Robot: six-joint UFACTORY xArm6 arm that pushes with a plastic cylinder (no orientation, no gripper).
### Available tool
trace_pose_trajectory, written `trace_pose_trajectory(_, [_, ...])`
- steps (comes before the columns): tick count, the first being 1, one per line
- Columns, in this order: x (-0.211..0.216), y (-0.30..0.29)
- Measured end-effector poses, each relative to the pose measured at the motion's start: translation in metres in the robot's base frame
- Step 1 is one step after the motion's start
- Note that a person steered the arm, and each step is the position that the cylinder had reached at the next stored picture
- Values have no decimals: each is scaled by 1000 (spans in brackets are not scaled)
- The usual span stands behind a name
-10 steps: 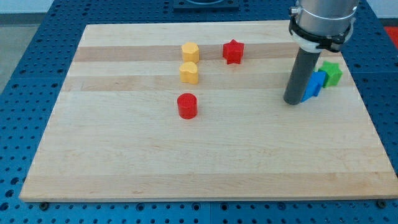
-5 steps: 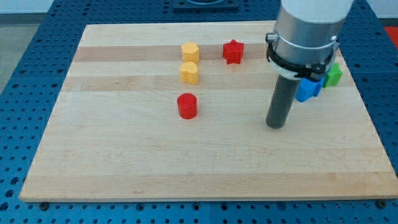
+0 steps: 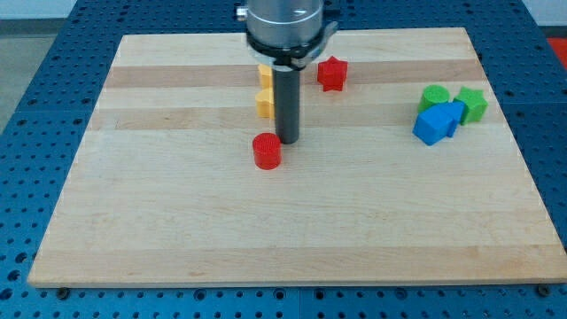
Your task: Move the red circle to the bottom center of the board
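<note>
The red circle (image 3: pixel 267 151) lies on the wooden board (image 3: pixel 292 230), a little left of the centre. My tip (image 3: pixel 287 141) rests on the board just up and to the right of the red circle, very close to it; I cannot tell if they touch. The rod rises from there and hides part of two yellow blocks.
Two yellow blocks (image 3: pixel 264 104) sit above the red circle, partly behind the rod. A red star (image 3: pixel 332 73) lies near the view's top centre. At the view's right a blue block (image 3: pixel 438 122), a green block (image 3: pixel 435 95) and a green star (image 3: pixel 474 104) cluster together.
My tip has swept from the blue block at the view's right across the board to the left, ending beside the red circle. No block has visibly moved.
</note>
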State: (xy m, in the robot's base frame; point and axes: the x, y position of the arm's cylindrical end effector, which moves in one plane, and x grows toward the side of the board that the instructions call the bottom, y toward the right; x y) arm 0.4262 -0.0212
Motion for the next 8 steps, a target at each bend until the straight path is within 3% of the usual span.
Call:
trace_pose_trajectory(2, [12,-34])
trace_pose_trajectory(6, [78,-102])
trace_pose_trajectory(8, [54,-73])
